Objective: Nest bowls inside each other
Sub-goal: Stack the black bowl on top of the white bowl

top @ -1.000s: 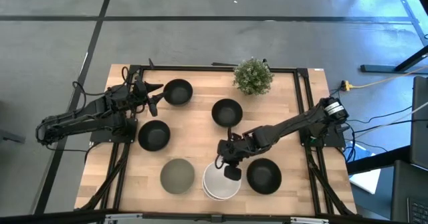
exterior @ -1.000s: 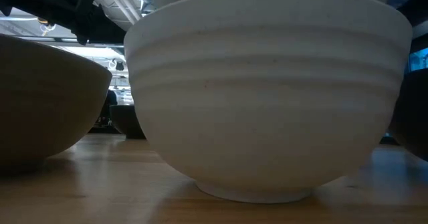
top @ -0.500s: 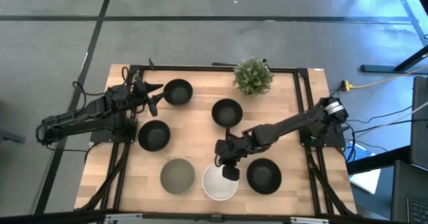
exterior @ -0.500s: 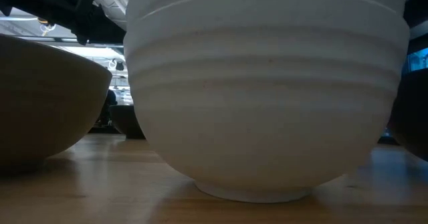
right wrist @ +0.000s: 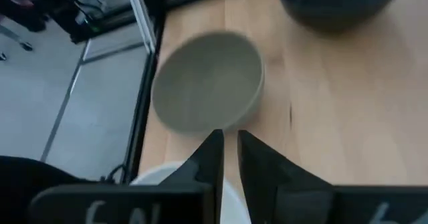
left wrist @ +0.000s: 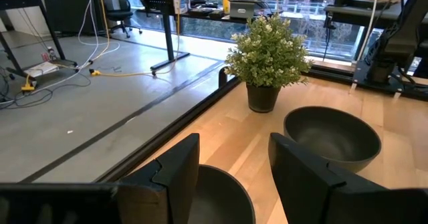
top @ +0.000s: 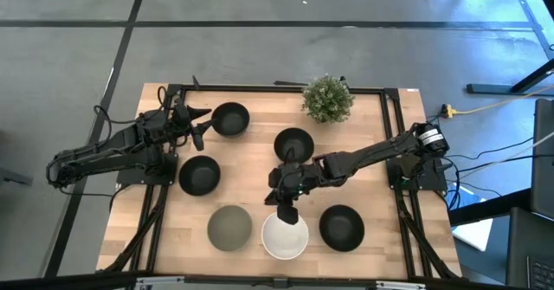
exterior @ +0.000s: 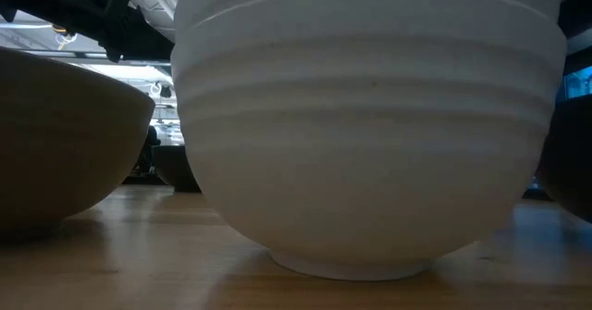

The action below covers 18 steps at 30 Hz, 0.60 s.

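The right gripper [top: 286, 210], fingers nearly together and empty, hovers just above the far rim of the white bowls [top: 285, 235], nested at the desk's [top: 251, 169] near edge: smooth, ribbed outside. The grey-olive bowl [top: 229, 228] sits beside. The left gripper [top: 198, 127], spread open, waits near the far-left black bowl [top: 229, 119].

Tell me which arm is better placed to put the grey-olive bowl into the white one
Right. Its claw hangs by the white bowl's rim, with the grey-olive bowl right beside that. The left claw waits at the far edge by a black bowl.
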### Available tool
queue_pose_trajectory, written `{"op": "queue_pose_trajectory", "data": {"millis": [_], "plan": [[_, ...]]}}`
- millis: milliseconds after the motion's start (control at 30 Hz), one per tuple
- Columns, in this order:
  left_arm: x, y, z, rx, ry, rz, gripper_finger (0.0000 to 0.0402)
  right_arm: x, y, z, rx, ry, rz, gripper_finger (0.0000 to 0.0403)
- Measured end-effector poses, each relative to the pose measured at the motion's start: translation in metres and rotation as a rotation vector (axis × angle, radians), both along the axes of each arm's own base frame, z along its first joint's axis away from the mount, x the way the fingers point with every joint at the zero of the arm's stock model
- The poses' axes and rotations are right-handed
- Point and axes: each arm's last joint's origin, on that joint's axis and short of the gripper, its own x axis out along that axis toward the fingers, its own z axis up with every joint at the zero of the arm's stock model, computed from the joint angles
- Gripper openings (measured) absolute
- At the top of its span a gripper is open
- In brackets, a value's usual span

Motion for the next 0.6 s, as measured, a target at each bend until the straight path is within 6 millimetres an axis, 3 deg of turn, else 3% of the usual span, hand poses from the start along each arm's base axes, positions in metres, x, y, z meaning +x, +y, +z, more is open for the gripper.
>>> {"op": "queue_pose_trajectory", "data": {"millis": [167,300,433,600], "plan": [[0.0,0.0,0.0,0.0,0.0,0.0,0.0174,0.005,-0.011,0.013,-0.071,-0.089,0.012,0.0047],[0.0,0.0,0.0,0.0,0.001,0.0,0.0174,-0.009,-0.025,0.038,-0.207,-0.106,-0.085,0.0047],[0.0,0.0,0.0,0.0,0.0,0.0,0.0174,-0.048,-0.04,0.07,-0.316,-0.13,-0.236,0.0047],[0.0,0.0,0.0,0.001,0.0,0.0,0.0174,-0.105,-0.048,0.092,-0.348,-0.2,-0.344,0.0047]]}}
